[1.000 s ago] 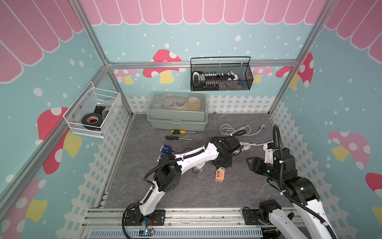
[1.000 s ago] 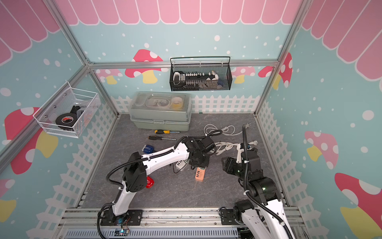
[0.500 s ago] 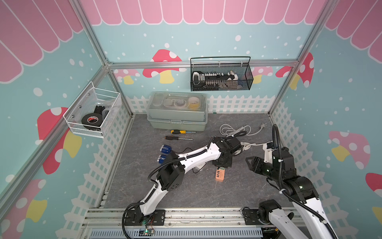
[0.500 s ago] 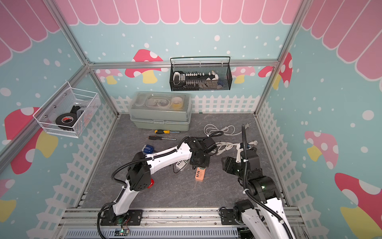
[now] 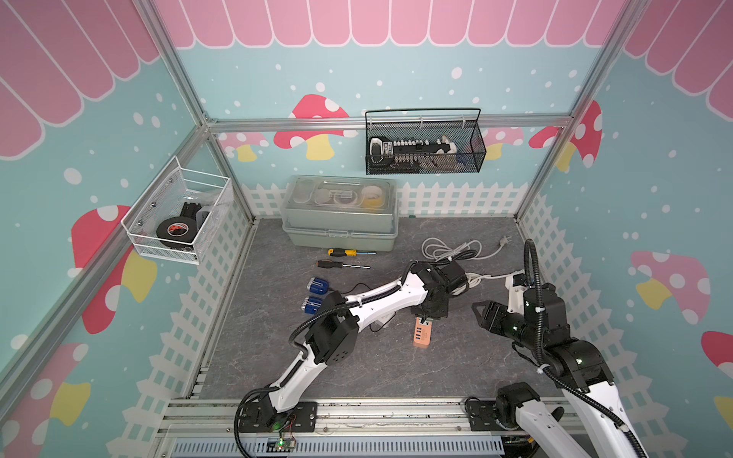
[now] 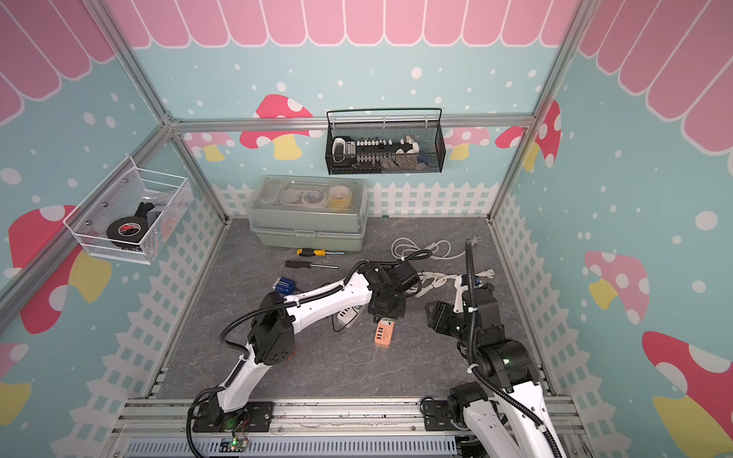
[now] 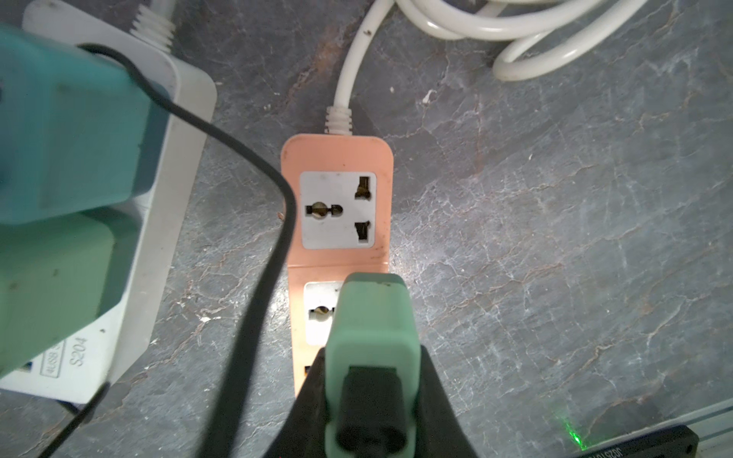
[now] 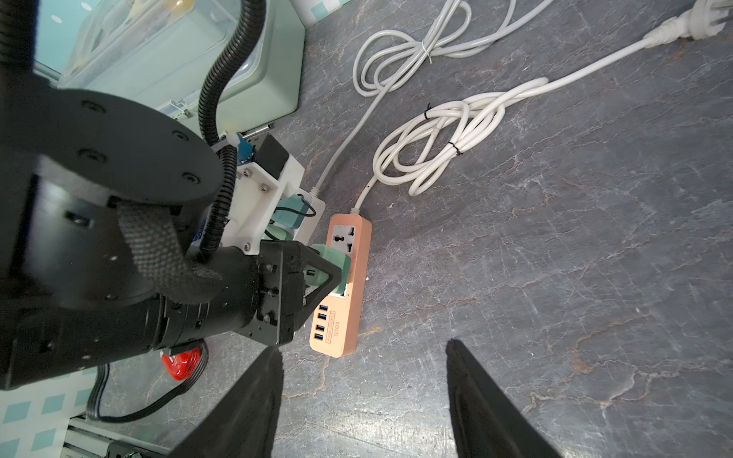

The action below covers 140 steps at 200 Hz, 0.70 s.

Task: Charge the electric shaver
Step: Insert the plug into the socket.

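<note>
Shaver plug (image 7: 373, 313) over orange power strip (image 7: 337, 158)
Left of the pincer, a white strip (image 7: 166, 206) holds two plugs. The left gripper (image 7: 371, 357) is clamped on the green plug, at the power strip's second socket; the right gripper (image 8: 364, 349) hangs well to its right, jaws apart and empty. A tilted plug could miss the holes and shove the unheld strip aside.
</note>
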Each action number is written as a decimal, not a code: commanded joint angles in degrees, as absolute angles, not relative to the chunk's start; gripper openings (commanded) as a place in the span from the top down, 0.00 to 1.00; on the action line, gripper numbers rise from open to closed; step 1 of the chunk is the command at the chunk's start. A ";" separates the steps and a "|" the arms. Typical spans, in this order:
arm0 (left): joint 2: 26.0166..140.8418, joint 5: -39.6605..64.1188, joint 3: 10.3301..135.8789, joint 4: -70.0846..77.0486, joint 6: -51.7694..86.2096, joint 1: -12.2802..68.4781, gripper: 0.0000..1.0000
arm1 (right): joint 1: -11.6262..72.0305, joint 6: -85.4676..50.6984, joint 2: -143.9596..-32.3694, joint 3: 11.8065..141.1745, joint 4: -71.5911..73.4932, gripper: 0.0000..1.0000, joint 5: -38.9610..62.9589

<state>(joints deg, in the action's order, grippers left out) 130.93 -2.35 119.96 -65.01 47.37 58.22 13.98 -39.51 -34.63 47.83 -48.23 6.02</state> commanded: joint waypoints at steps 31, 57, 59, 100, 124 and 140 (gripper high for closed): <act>129.88 -3.75 118.82 -69.61 49.49 58.56 1.00 | 14.27 -39.81 -34.96 47.26 -48.62 0.36 5.70; 130.28 -2.98 118.74 -70.46 49.59 58.51 1.00 | 14.31 -39.99 -34.89 47.12 -48.56 0.36 5.56; 130.26 -2.81 118.78 -70.48 49.58 58.53 1.00 | 14.32 -39.99 -34.85 47.13 -48.53 0.36 5.54; 130.28 -2.56 120.49 -71.52 49.26 58.40 1.00 | 14.24 -39.99 -34.22 46.66 -48.03 0.36 5.84; 132.46 -2.19 122.10 -71.83 48.52 58.36 1.00 | 14.24 -40.17 -33.32 45.77 -46.67 0.35 6.50; 133.13 -3.48 122.34 -72.78 48.34 58.34 1.00 | 14.25 -39.61 -33.05 46.05 -46.51 0.35 6.84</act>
<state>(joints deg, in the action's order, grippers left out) 131.15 -2.13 120.38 -69.43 48.38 58.26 13.98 -39.94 -33.98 46.35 -48.01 6.17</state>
